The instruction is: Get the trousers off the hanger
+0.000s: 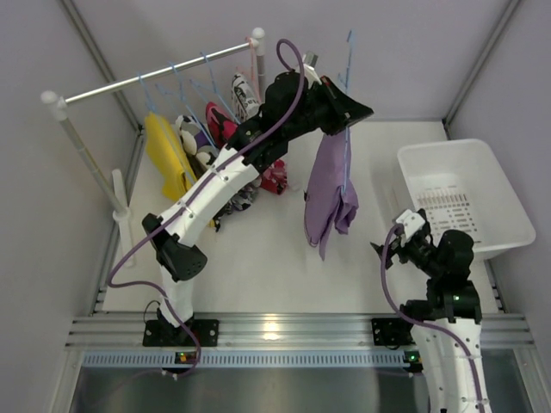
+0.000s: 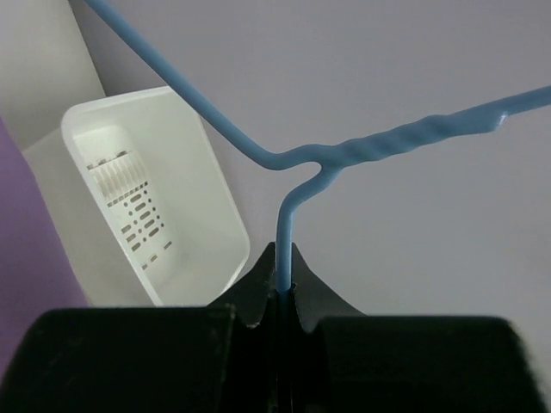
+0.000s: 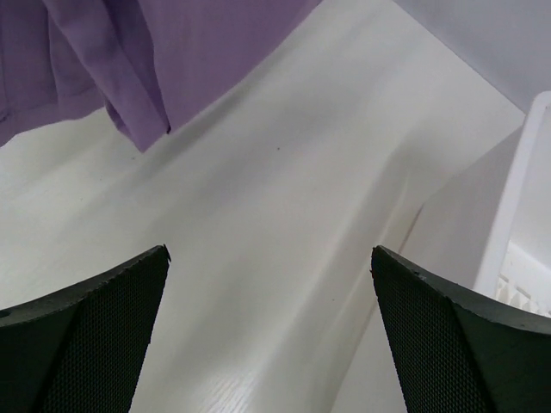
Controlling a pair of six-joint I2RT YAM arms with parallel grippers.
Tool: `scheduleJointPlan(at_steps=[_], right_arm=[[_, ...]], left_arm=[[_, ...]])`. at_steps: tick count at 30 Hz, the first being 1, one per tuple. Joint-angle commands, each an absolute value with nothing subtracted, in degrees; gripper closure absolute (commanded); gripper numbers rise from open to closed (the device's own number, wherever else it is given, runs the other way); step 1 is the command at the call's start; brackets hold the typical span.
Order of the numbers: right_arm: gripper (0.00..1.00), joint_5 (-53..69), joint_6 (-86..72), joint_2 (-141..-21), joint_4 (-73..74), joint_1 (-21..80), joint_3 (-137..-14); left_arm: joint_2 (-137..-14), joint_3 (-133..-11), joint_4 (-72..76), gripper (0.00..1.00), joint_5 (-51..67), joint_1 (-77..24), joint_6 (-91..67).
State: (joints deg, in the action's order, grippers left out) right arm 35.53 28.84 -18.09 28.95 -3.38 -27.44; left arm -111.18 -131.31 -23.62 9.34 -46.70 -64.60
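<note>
My left gripper (image 1: 353, 112) is shut on the wire of a blue hanger (image 1: 347, 82) and holds it in the air over the middle of the table. In the left wrist view the hanger (image 2: 293, 159) runs up from between the closed fingertips (image 2: 285, 280). The lilac-purple trousers (image 1: 329, 194) hang from it, their lower edge showing in the right wrist view (image 3: 129, 60). My right gripper (image 1: 389, 247) is open and empty, low at the right, below and right of the trousers. More trousers hang on the rail: yellow (image 1: 168, 155), black-and-white print (image 1: 194, 138), pink-red print (image 1: 222, 122).
A clothes rail (image 1: 155, 76) on white posts stands at the back left with several blue hangers. A white perforated basket (image 1: 495, 185) sits at the right, also in the left wrist view (image 2: 155, 206). Grey walls enclose the table.
</note>
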Motion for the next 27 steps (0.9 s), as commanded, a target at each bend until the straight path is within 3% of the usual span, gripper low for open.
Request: scheduleJointPlan(at_steps=[1, 12, 21, 27], right_arm=[[0.01, 39.8, 33.7, -16.9, 20.8, -2.3, -25.8], [0.00, 50.9, 35.2, -7.8, 7.7, -1.0, -13.7], [0.01, 33.4, 25.0, -22.7, -6.9, 8.2, -17.7], [0.00, 16.4, 25.0, -27.9, -14.7, 24.8, -19.4]], left_arm=[[-109.3, -134.9, -10.3, 1.00, 10.4, -46.7, -70.6], [-109.3, -133.9, -3.9, 1.00, 14.5, -46.7, -78.8], [-109.4, -134.6, -3.4, 1.00, 15.6, -46.7, -80.0], [-109.3, -134.6, -4.0, 1.00, 15.0, -46.5, -80.1]])
